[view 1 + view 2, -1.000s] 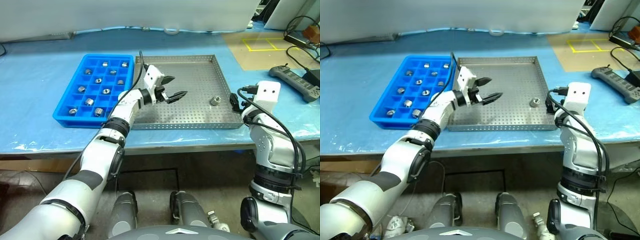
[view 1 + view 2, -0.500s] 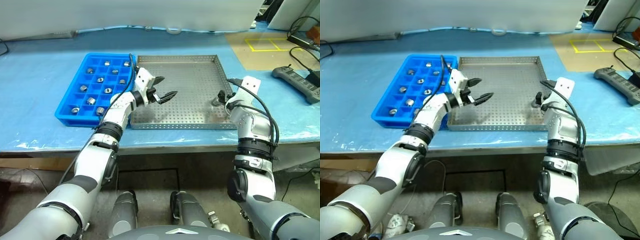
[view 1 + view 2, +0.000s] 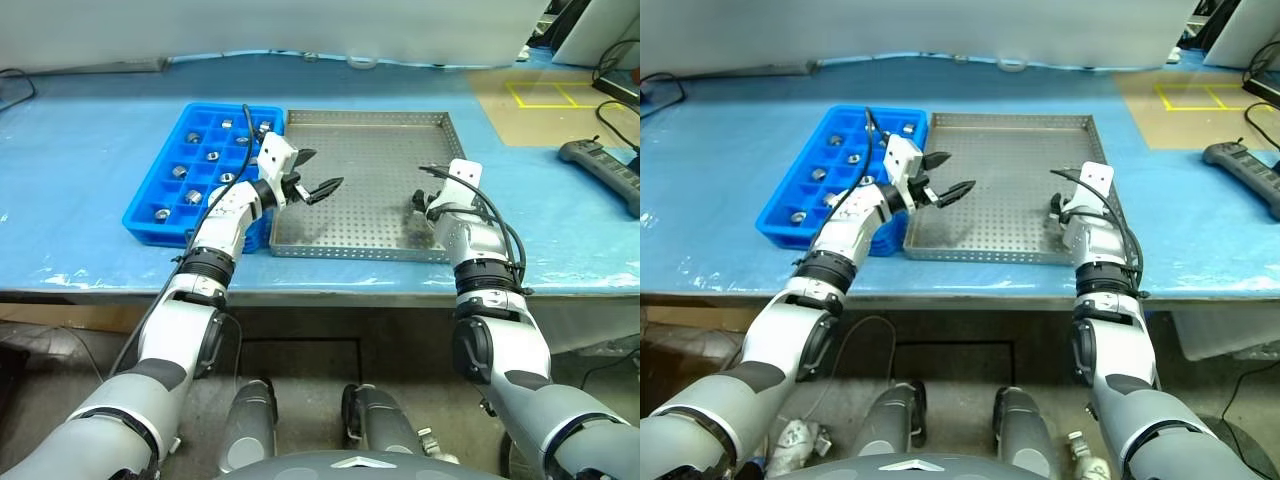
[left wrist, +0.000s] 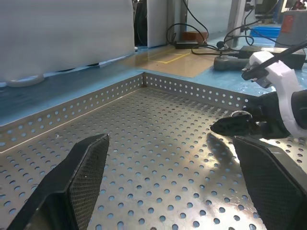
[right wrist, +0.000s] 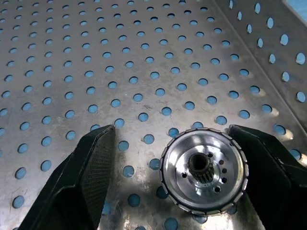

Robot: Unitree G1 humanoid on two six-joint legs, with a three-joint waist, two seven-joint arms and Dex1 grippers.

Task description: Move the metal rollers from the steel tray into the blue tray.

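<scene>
Resting flat on the steel tray's (image 3: 365, 150) perforated floor near its right rim, one metal roller (image 5: 204, 170) lay between the right tool's (image 5: 187, 158) spread fingers, untouched. The left tool (image 3: 316, 172) hovered over the tray's left part, fingers wide apart. Other rollers (image 3: 190, 196) sat in the blue tray (image 3: 170, 160) on the worktop (image 3: 80, 140).

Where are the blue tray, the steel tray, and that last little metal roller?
blue tray (image 3: 152, 205): left eye view, near wall.
steel tray (image 3: 370, 150): left eye view, bare perforated floor.
metal roller (image 5: 204, 175): right wrist view, its top face.
</scene>
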